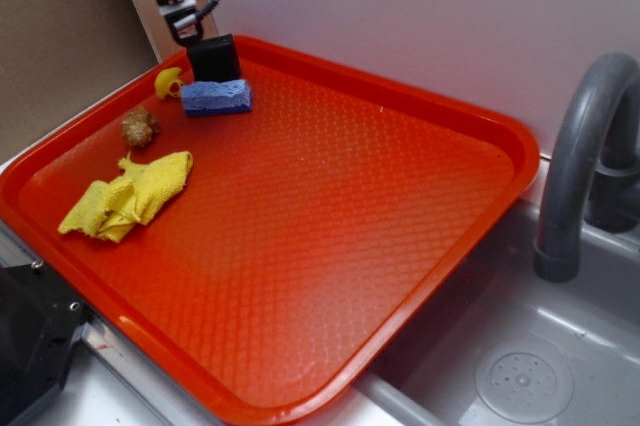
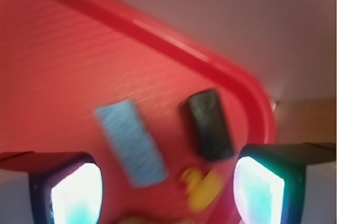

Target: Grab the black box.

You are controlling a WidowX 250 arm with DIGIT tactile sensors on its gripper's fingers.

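The black box stands in the far left corner of the red tray, right behind a blue sponge. My gripper hangs just above and to the left of the box, not touching it. The wrist view is blurred. In it the black box lies ahead of the gripper, towards the right finger, close to the tray rim. The jaws stand wide open with nothing between them. The blue sponge lies left of the box.
A small yellow toy sits beside the sponge, with a brown lump and a crumpled yellow cloth nearer the left rim. A grey sink with a faucet is to the right. A black device is at the bottom left.
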